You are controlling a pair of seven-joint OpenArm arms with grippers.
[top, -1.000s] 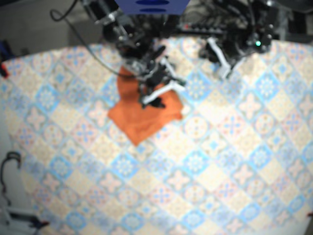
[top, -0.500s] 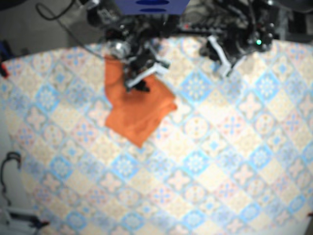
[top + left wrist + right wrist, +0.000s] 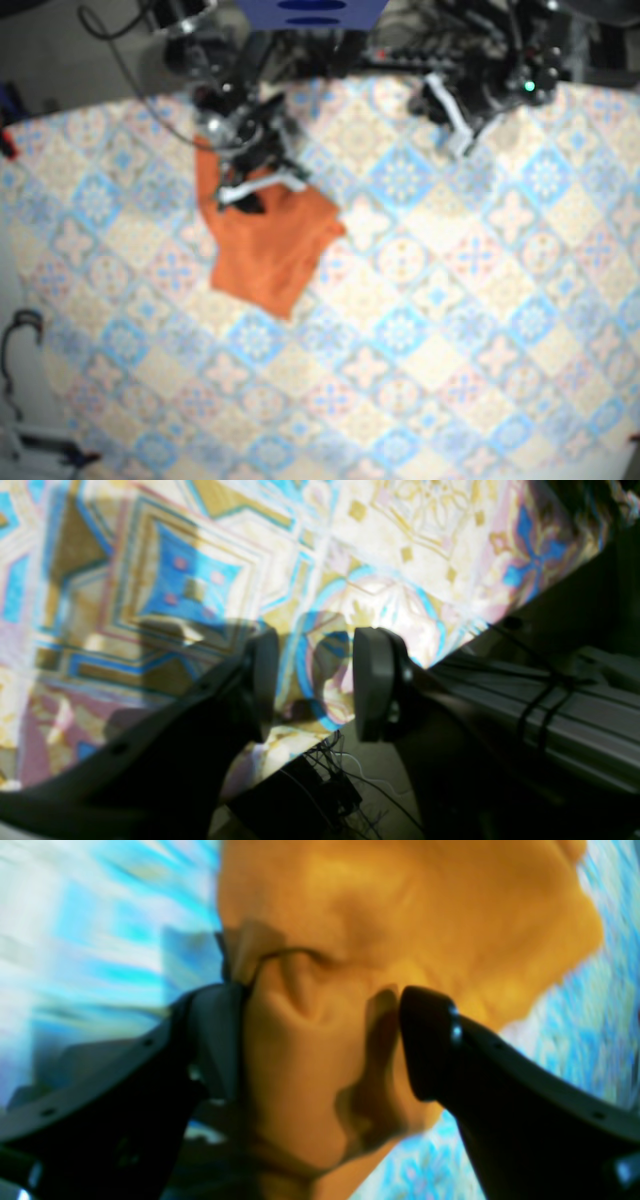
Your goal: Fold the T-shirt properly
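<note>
— How many shirts?
— One orange T-shirt (image 3: 265, 250), on the far left part of the table.
— And tables?
— One table (image 3: 450, 330), patterned all over in blue and cream tiles.
— Grippers?
— Two. The right gripper (image 3: 320, 1040) is over the shirt, and the left gripper (image 3: 315, 680) is at the table's far edge, to the right.
— Fingers on each?
— Two dark fingers (image 3: 372, 680) apiece, so four in all.
— Any lights?
— One green light (image 3: 527, 88), far right.
— Cables?
— One black loop (image 3: 20, 335) at the near left, off the table. There are more behind the far edge, too blurred to count.
</note>
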